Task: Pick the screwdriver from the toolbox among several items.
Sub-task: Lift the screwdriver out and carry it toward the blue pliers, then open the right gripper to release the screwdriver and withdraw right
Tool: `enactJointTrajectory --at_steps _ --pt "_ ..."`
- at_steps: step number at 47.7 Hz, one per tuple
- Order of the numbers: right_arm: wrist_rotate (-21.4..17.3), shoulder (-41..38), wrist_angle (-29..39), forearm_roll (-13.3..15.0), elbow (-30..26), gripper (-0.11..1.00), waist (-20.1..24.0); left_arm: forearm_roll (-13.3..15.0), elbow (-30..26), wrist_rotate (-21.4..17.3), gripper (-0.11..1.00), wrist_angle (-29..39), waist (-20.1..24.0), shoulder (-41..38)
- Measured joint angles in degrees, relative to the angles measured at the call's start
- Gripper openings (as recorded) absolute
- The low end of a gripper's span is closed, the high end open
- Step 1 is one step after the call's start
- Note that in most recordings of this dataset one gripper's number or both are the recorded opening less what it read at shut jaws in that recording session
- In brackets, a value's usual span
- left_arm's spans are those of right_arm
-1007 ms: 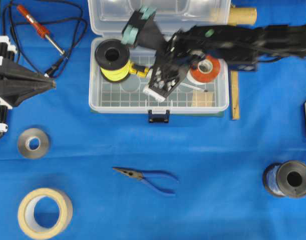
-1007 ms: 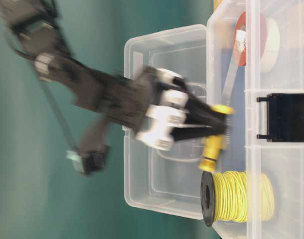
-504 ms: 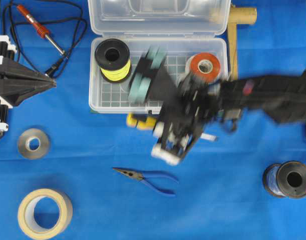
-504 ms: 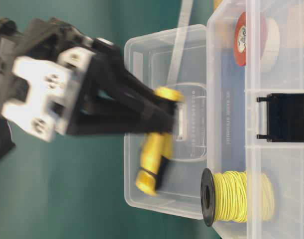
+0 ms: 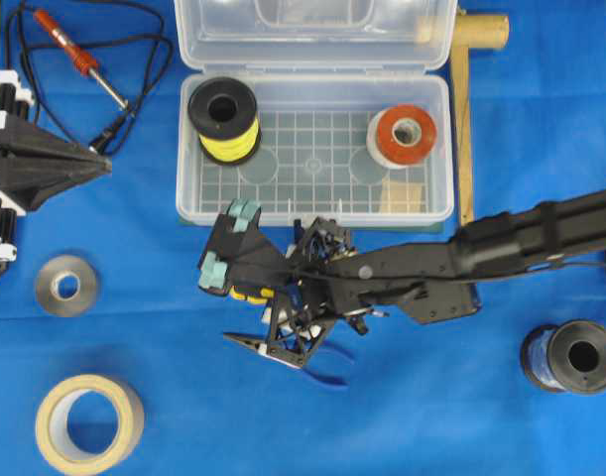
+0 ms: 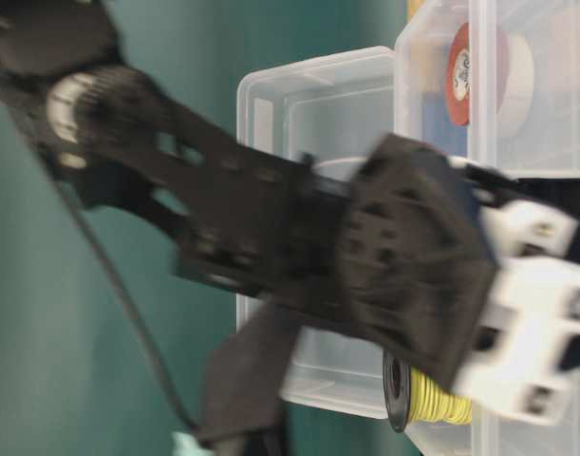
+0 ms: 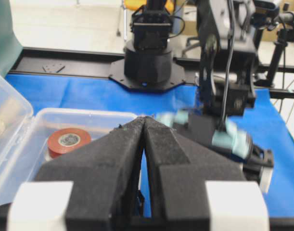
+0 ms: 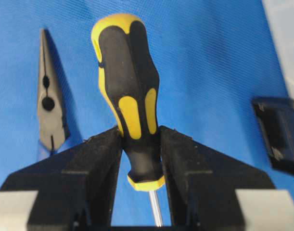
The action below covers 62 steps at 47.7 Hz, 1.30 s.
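The screwdriver (image 8: 128, 96), with its yellow-and-black handle, is clamped between the fingers of my right gripper (image 8: 139, 132); its thin silver shaft runs back between the jaws. Overhead, that gripper (image 5: 273, 302) hangs over the blue cloth just in front of the toolbox (image 5: 188, 188), and a bit of yellow handle (image 5: 251, 294) shows. The clear toolbox stands open and holds a yellow wire spool (image 5: 223, 119), an orange tape roll (image 5: 407, 134) and a wooden block (image 5: 402, 196). My left gripper (image 5: 102, 167) rests shut and empty at the far left, its fingers (image 7: 127, 144) pressed together.
Blue-handled pliers (image 5: 245, 342) lie partly under the right gripper, their nose (image 8: 49, 108) left of the handle. A red soldering iron (image 5: 74, 55) with its cord lies back left. A grey roll (image 5: 66, 284), a masking tape roll (image 5: 89, 421) and a dark spool (image 5: 570, 355) sit in front.
My right gripper has carried the screwdriver out of the toolbox and forward, down over the cloth beside the pliers. The left arm has not moved.
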<state>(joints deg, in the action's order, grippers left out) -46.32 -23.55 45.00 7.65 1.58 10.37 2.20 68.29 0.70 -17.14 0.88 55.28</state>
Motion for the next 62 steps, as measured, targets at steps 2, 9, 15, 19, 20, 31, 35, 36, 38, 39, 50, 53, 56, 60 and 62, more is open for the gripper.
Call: enactJointTrajectory --at_steps 2,9,15,19,20,31,35,36,38,39,50,53,56,60,62 --pt "-0.1 -0.7 -1.1 -0.7 0.0 0.26 0.0 -0.1 0.0 0.0 0.00 0.0 0.1 0.0" --pt "0.4 -3.0 -5.5 -3.1 0.0 0.26 0.0 -0.1 0.1 0.0 0.00 0.0 0.1 0.2" --pt "0.4 -3.9 -6.7 -4.6 0.2 0.26 0.1 0.0 0.4 0.0 0.00 0.0 0.4 0.4" --pt "0.4 -3.8 -6.8 -5.1 0.2 0.26 0.2 0.0 0.6 0.0 0.00 0.0 0.5 0.6" --pt "0.4 -3.8 -6.8 -5.1 0.2 0.26 0.2 -0.1 0.7 0.0 0.00 0.0 0.5 0.6" --pt "0.9 -2.6 -2.4 -3.2 0.4 0.79 0.3 0.0 1.0 0.0 0.00 0.0 0.6 1.0" --pt "0.8 0.8 -0.7 -1.1 1.2 0.74 0.4 0.0 1.1 0.0 0.00 0.2 0.7 1.3" --pt "0.8 2.2 -0.4 -0.4 1.7 0.71 0.4 0.0 1.1 0.0 0.00 0.3 0.6 1.4" --pt "0.6 4.7 0.0 0.6 2.5 0.68 0.4 0.1 1.1 0.0 0.00 0.5 0.7 1.6" --pt "0.5 6.2 0.1 1.1 3.1 0.66 0.5 0.1 1.1 0.0 0.00 0.6 0.7 1.7" --pt "0.2 22.8 0.5 7.4 12.7 0.68 1.1 0.0 1.5 1.0 0.00 1.2 0.7 2.3" --pt "0.1 27.5 0.4 8.8 16.3 0.68 1.1 0.0 1.6 1.1 0.00 1.3 0.7 2.3" --pt "0.0 32.0 -0.2 10.0 20.2 0.68 1.1 0.1 1.7 1.1 0.00 1.3 0.6 2.3" --pt "-0.3 38.8 -2.5 12.0 26.6 0.68 1.1 0.1 1.8 1.5 0.00 1.3 0.7 2.3" --pt "-0.4 42.5 -3.5 12.8 30.0 0.68 1.1 0.1 1.8 1.5 0.00 1.3 0.7 2.3"
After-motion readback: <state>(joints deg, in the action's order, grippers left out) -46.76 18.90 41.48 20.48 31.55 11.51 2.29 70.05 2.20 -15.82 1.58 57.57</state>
